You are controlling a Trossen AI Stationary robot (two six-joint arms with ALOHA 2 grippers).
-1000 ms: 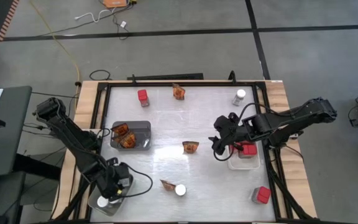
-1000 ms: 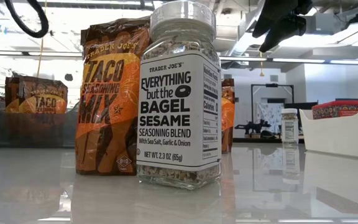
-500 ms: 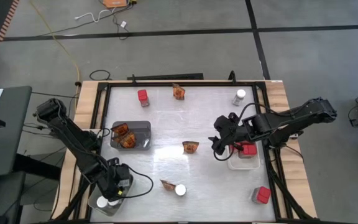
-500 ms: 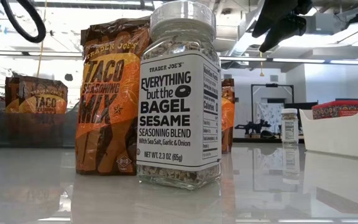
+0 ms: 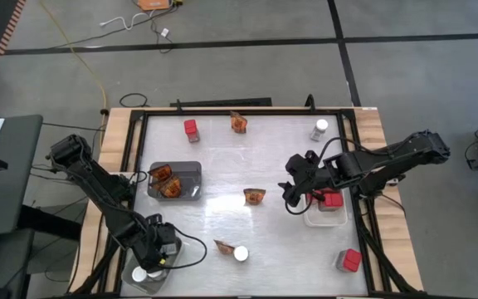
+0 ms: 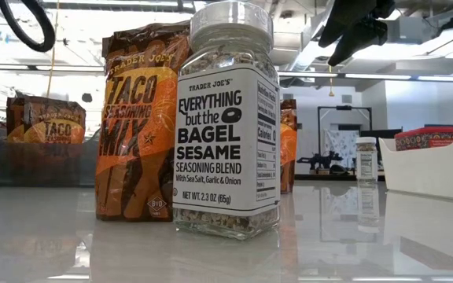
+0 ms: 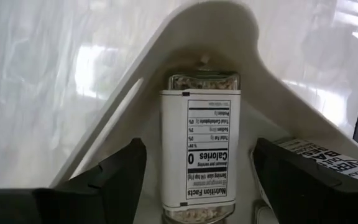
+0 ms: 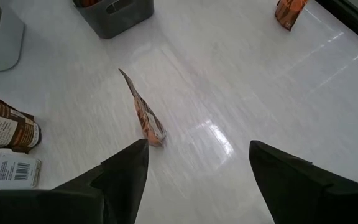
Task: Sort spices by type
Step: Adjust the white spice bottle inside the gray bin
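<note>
My left gripper (image 5: pixel 154 256) hangs open over the white tray (image 7: pixel 185 37) at the table's near left corner. A jar (image 7: pixel 201 155) lies on its side in the tray between the fingers, with a gap on each side. A second jar (image 7: pixel 319 163) lies beside it. My right gripper (image 5: pixel 293 196) stands open above the table's middle right, over a standing packet (image 8: pixel 145 116). More spices stand loose: red boxes (image 5: pixel 191 129) (image 5: pixel 351 260), a jar (image 5: pixel 319 129), packets (image 5: pixel 238 123) (image 5: pixel 254 196), and a packet with a jar (image 6: pixel 226 118) near the front edge.
A grey tray (image 5: pixel 191 170) left of centre holds packets. A white tray (image 5: pixel 326 218) on the right holds a red box (image 5: pixel 332 199), just beside my right gripper. A dark frame (image 5: pixel 222 105) runs around the tabletop. Bare tabletop lies between the trays.
My left gripper has sunk a little over the white tray at the near left corner. The right arm and the loose spices have kept still.
</note>
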